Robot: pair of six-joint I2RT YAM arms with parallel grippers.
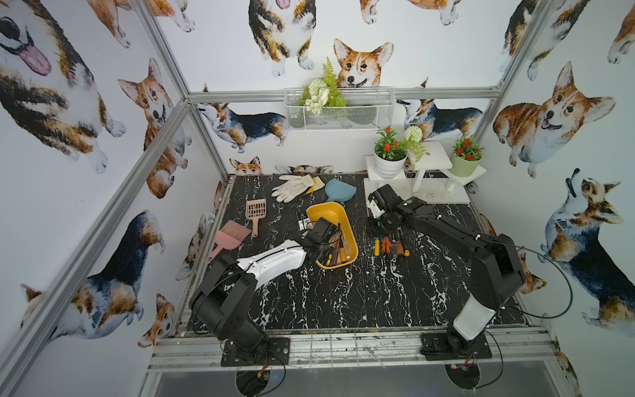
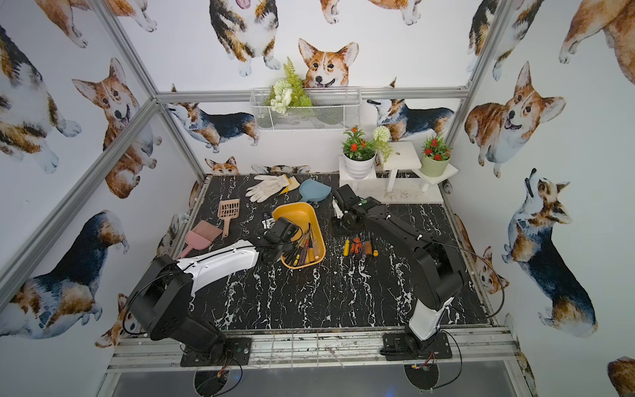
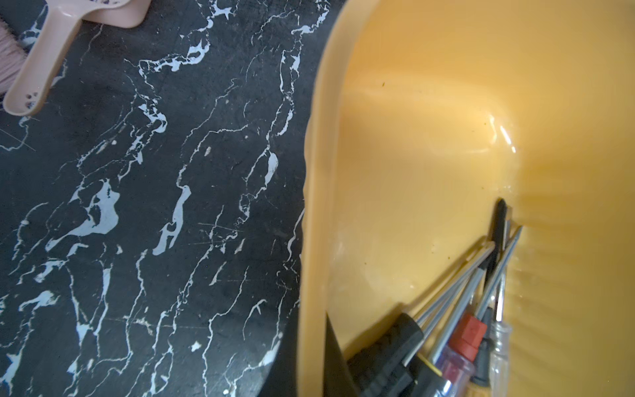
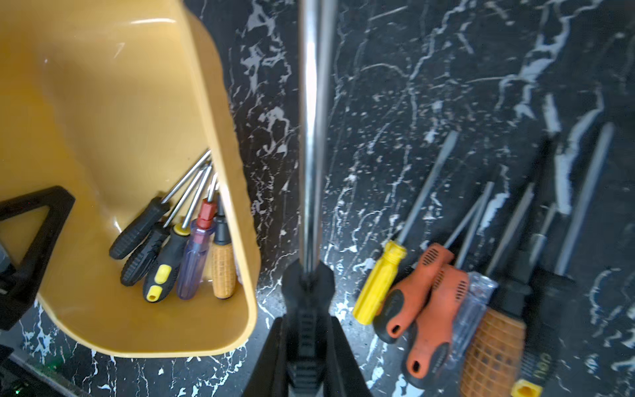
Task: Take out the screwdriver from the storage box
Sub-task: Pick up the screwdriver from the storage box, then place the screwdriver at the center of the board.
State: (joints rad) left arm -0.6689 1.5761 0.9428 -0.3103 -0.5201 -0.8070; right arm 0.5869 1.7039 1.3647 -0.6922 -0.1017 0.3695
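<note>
The mustard-yellow storage box [image 1: 330, 213] [image 2: 298, 214] sits mid-table. My left gripper [image 1: 313, 250] [image 3: 311, 357] is shut on its near-left rim, one finger inside and one outside. Several screwdrivers [image 1: 338, 249] [image 3: 457, 326] [image 4: 182, 247] lie bunched at the box's near end. My right gripper [image 1: 396, 231] [image 4: 305, 343] is shut on a black-handled screwdriver [image 4: 311, 137] with a long chrome shaft. It hangs over the bare table between the box [image 4: 103, 103] and a row of screwdrivers [image 1: 391, 247] [image 4: 429, 292] lying to the right.
A pink brush [image 1: 230, 237] and a beige scoop [image 1: 255, 209] lie left of the box. White gloves [image 1: 292, 187] and a blue dustpan [image 1: 338, 190] lie behind it. A white stand with potted plants [image 1: 422, 172] fills the back right corner. A wire basket [image 1: 338, 110] hangs on the back wall.
</note>
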